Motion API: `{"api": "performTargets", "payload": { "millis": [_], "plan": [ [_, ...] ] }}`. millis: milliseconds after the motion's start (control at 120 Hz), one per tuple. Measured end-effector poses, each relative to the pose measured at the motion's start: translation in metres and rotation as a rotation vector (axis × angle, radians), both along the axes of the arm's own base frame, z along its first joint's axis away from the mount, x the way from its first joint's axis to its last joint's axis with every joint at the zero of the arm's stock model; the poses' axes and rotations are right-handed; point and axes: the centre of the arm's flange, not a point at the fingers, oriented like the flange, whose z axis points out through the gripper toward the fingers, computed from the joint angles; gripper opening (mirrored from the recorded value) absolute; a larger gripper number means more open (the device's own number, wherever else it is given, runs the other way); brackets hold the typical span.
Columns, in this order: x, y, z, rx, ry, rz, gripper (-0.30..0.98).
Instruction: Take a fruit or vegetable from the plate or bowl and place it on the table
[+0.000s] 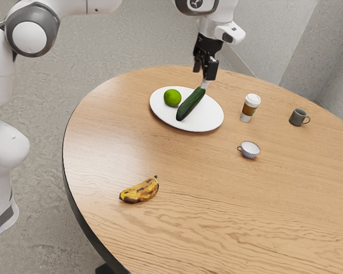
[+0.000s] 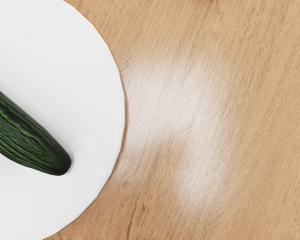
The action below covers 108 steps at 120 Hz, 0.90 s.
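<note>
The gripper point(image 1: 203, 75) is above the far rim of the white plate point(image 1: 210, 119) in the exterior view, its black fingers pointing down. Just below them shows the upper end of the dark green cucumber point(image 1: 191, 104), which lies slantwise across the plate. Beside it rests a round green lime point(image 1: 172, 97). In the wrist view, one rounded end of the cucumber point(image 2: 32, 142) lies over the white plate point(image 2: 85, 95), with wood table point(image 2: 215, 120) beyond the rim. Whether a finger touches the cucumber is hard to see.
A spotted banana point(image 1: 139, 190) lies on the round table point(image 1: 188, 171) toward the exterior view's lower left. To the right of the plate there stand a lidded coffee cup point(image 1: 250, 107), a small white cup point(image 1: 250, 149) and a dark mug point(image 1: 298, 117).
</note>
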Motion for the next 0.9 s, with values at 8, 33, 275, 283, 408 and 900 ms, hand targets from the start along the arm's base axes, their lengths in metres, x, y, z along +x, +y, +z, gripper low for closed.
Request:
{"api": "performTargets", "payload": {
  "millis": [8, 33, 275, 283, 408, 900],
  "plan": [
    [0.0, 0.0, 0.0, 0.0, 0.0, 0.001, 0.69],
    [0.0, 0.0, 0.0, -0.001, 0.001, 0.005, 0.69],
    [-0.002, 0.016, -0.002, -0.017, 0.009, 0.064, 0.69],
    [-0.003, 0.016, 0.0, -0.016, 0.007, 0.066, 0.69],
    [-0.007, 0.014, 0.006, -0.01, -0.001, 0.079, 0.69],
    [-0.014, 0.032, -0.024, -0.084, 0.117, 0.56, 0.69]
  ]
}}
